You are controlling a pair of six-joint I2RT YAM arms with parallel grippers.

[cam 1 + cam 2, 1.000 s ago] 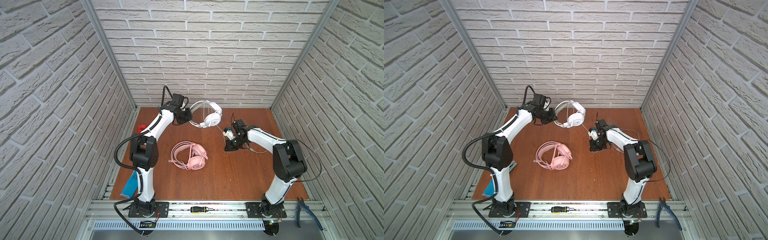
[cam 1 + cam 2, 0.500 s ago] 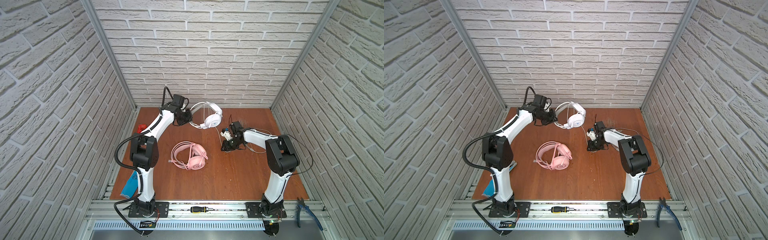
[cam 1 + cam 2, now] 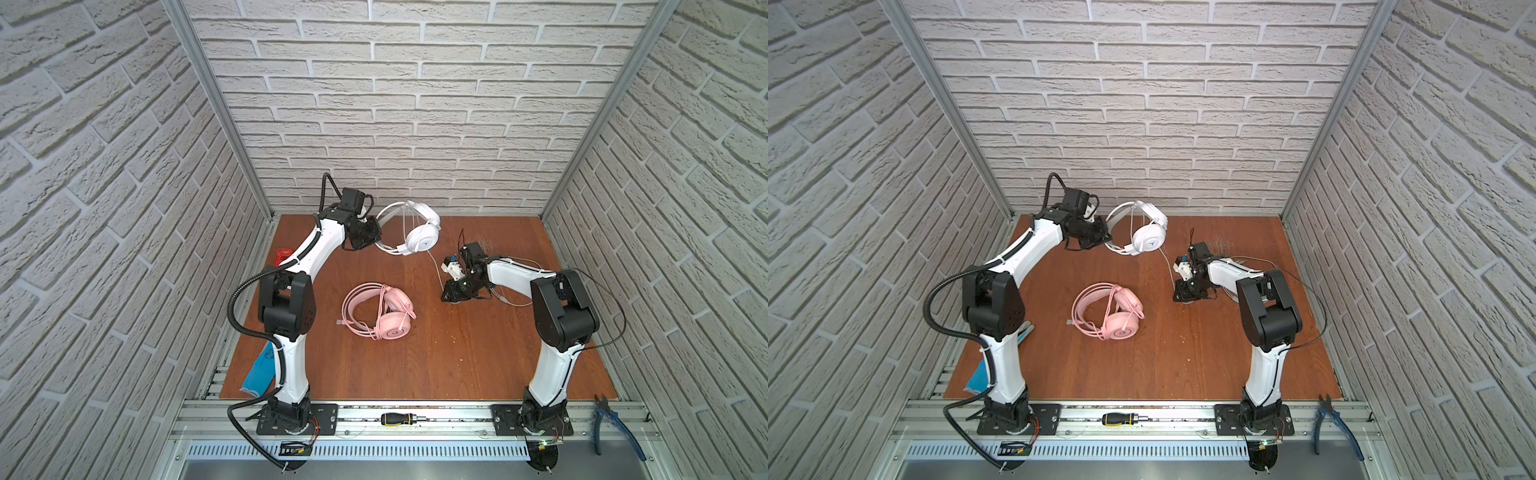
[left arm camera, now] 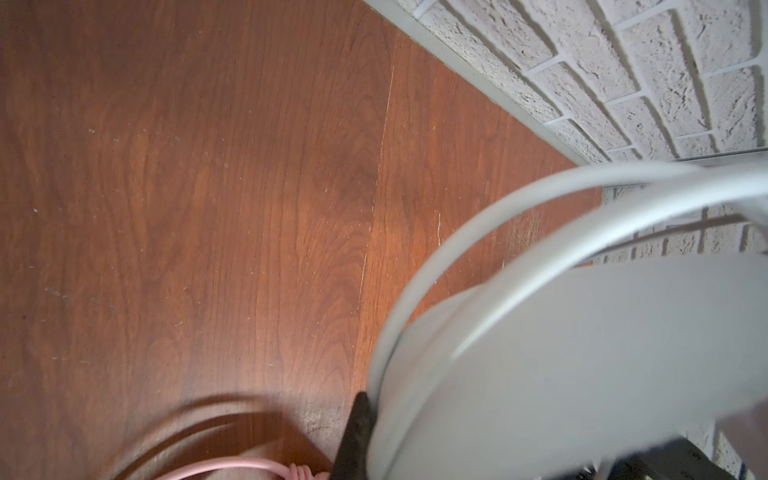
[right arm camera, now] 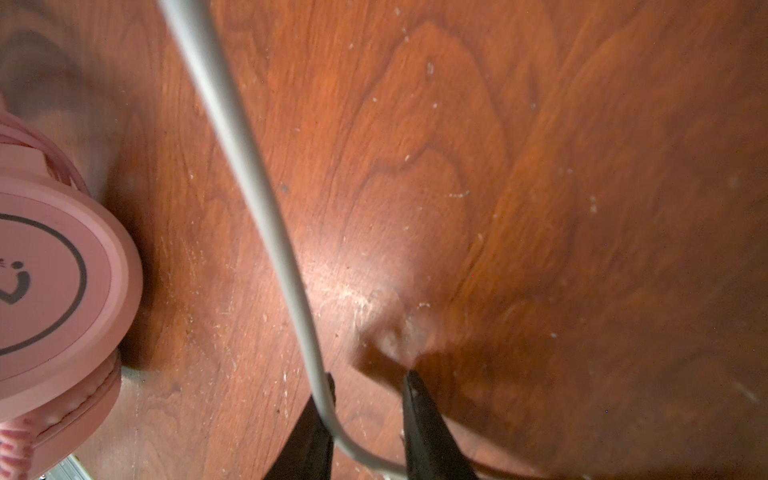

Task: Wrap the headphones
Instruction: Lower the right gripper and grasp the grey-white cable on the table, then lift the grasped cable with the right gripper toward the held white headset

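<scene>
Now | left hand (image 3: 375,240) clamps white headset (image 3: 422,240) | right hand (image 3: 451,296) slightly parted around cable (image 5: 266,195)

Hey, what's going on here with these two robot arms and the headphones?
The left gripper is shut on the headband of the white headphones, holding them up near the back wall. Their white cable trails down to the right gripper, low over the table, fingers apart with the cable between them. The pink headphones lie mid-table, untouched.
</scene>
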